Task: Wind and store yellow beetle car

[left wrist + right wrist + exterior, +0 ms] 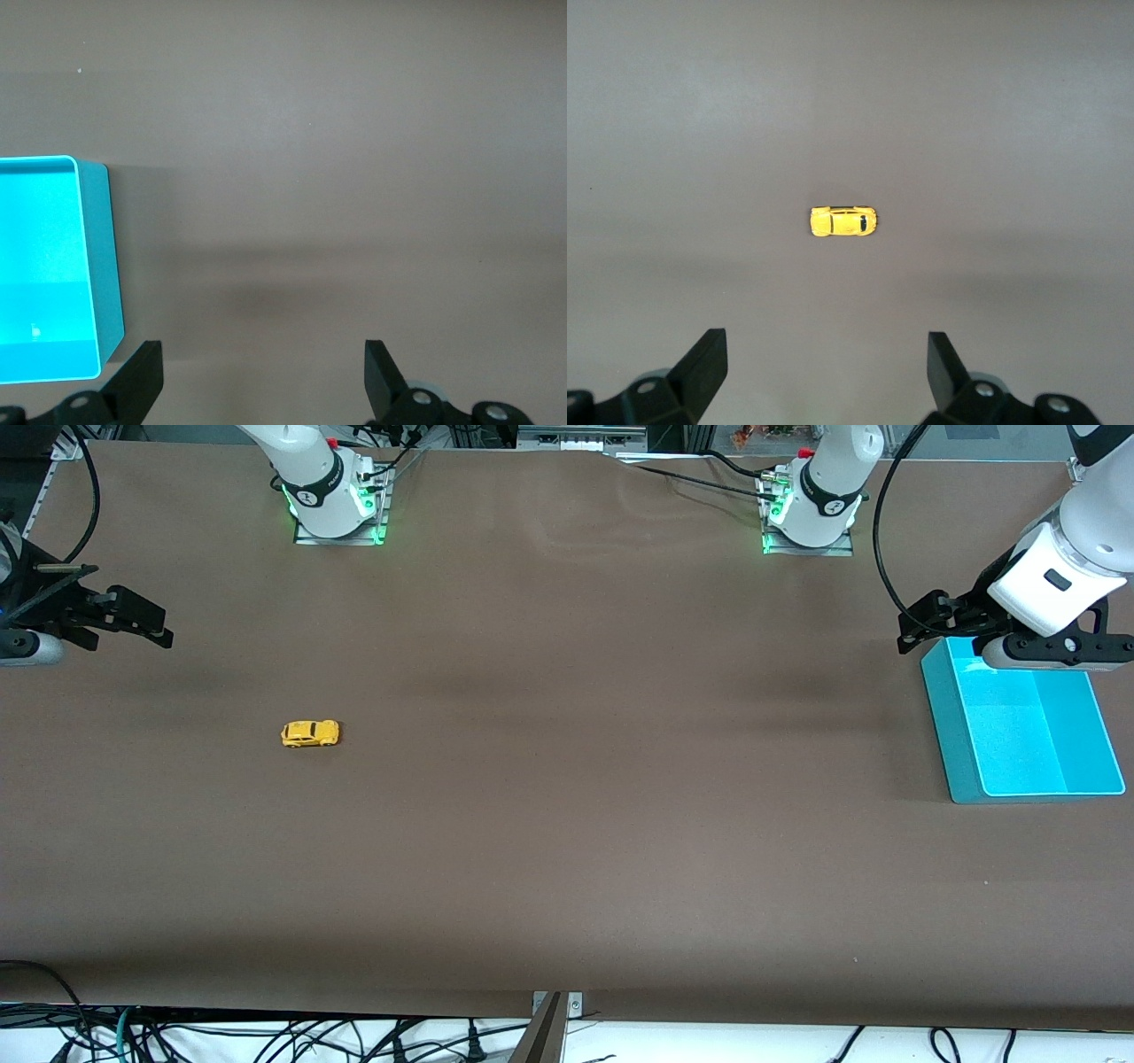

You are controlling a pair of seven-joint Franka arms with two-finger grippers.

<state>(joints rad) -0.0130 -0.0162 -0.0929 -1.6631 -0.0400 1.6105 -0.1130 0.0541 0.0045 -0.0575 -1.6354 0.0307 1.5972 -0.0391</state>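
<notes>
Resting on its wheels, the yellow car is found on the counter toward the right arm's end. The right end effector is held released above it. The left end effector, also released, apparently overhangs the counter beside the teal tray.

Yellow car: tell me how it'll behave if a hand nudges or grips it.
The car sits on its wheels on the flat table, so a nudge along its length would probably roll it away. It looks tiny, likely light and rigid. Its rounded body may slip from fingers unless gripped across the sides.
</notes>
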